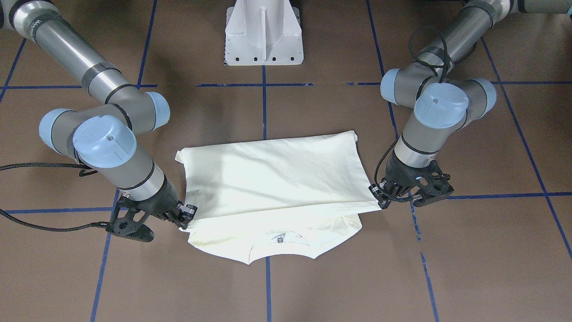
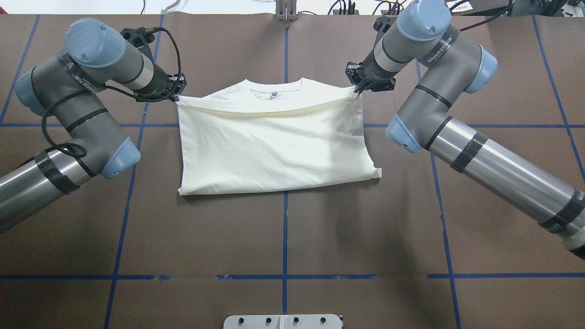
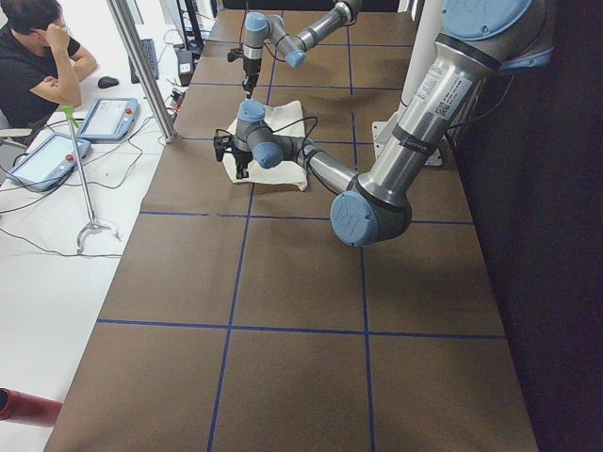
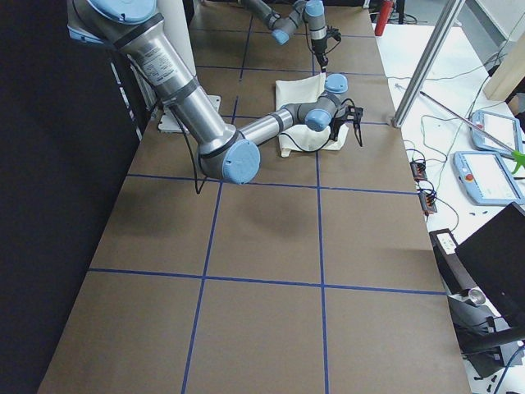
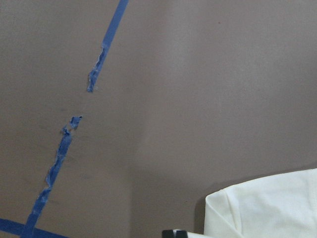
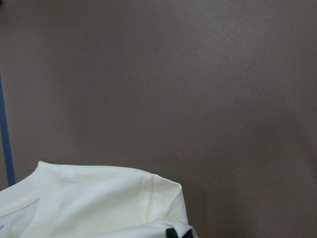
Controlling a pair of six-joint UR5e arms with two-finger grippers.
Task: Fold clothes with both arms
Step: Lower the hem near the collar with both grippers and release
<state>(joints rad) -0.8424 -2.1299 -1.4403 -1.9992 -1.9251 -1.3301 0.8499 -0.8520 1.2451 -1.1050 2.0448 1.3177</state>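
The cream T-shirt (image 1: 277,179) lies plain side up on the brown table, its lower half folded up over the chest toward the collar (image 2: 274,93). It also shows in the overhead view (image 2: 274,146). My left gripper (image 2: 176,95) is shut on the folded edge's corner, low over the table, at the shirt's left shoulder; in the front view it is on the right (image 1: 383,202). My right gripper (image 2: 357,89) is shut on the other corner (image 1: 184,220). Both wrist views show a shirt corner (image 5: 267,208) (image 6: 99,203), the right one also part of the collar. The print is hidden apart from the neck label.
The white pedestal base (image 1: 263,36) stands at the robot's side of the table. Blue tape lines (image 2: 284,237) grid the brown surface. An operator (image 3: 38,56) sits beyond the far edge by tablets (image 3: 104,118) and a metal post (image 3: 141,66).
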